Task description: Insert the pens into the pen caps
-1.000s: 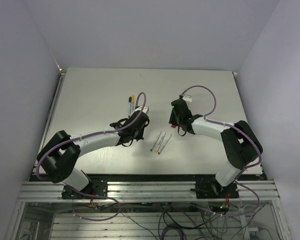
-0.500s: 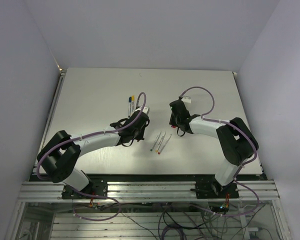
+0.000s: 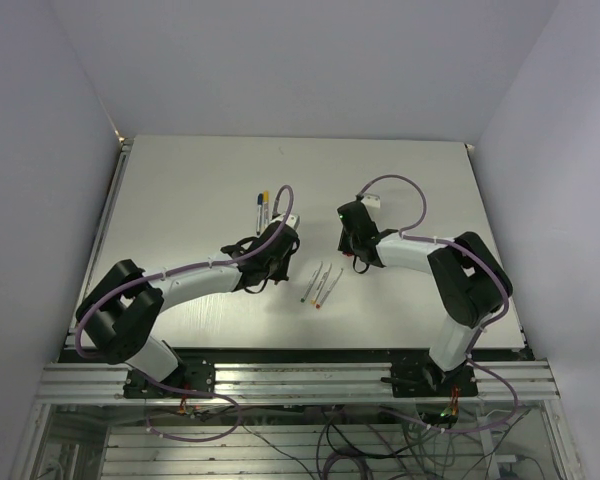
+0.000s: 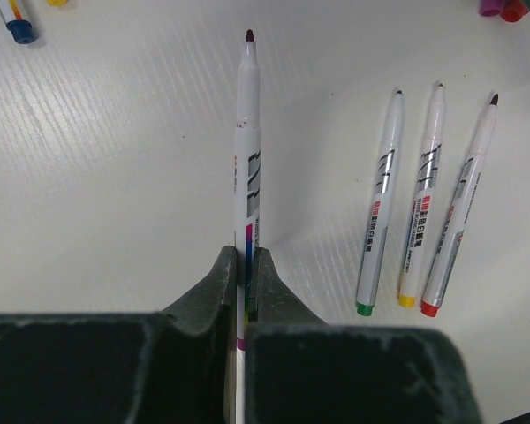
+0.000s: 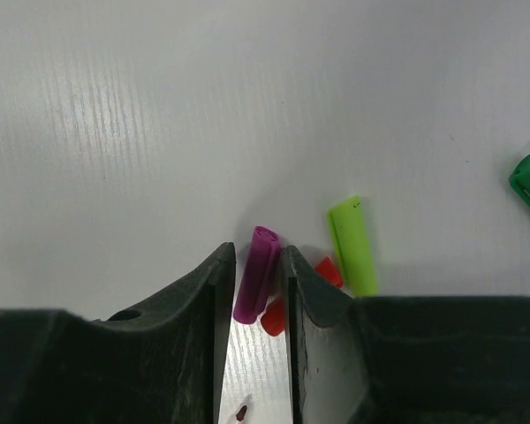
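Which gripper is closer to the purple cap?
Right. The right gripper has a finger on each side of the purple cap. The left gripper is farther away, holding a pen.

white table, pale grey walls, aluminium frame rail along near edge, tangled wires below
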{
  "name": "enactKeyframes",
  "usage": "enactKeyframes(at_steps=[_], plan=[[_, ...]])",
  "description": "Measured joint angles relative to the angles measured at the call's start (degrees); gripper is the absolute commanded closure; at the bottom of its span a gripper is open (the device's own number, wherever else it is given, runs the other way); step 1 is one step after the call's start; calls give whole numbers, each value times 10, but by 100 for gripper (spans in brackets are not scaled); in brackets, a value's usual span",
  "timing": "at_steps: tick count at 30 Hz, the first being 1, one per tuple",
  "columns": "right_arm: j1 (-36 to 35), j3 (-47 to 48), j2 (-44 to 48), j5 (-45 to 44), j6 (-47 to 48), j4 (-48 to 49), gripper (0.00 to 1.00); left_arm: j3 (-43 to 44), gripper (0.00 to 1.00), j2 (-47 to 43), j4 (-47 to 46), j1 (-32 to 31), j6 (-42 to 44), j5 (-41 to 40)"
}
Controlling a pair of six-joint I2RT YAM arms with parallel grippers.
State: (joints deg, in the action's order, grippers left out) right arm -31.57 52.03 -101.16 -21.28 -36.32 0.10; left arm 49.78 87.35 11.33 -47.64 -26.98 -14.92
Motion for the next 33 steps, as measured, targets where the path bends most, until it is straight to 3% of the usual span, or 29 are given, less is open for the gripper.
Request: enactKeyframes(at_steps=[11,17,22,26,33], plan=[[0,0,-7,12,-14,9,78,0,93,5,0,3,0,1],[-4,-6,-7,13,-32,18,90,0,93,5,0,5,0,2],[-10,-7,-7,9,-49,15,87,0,93,5,0,7,0,2],[-12,-7,-5,8,-55,12,100,0,93,5,-1,7,0,2],[-8,-33,22,28,-56,16,100,3,93,5,-9,8,10,3]])
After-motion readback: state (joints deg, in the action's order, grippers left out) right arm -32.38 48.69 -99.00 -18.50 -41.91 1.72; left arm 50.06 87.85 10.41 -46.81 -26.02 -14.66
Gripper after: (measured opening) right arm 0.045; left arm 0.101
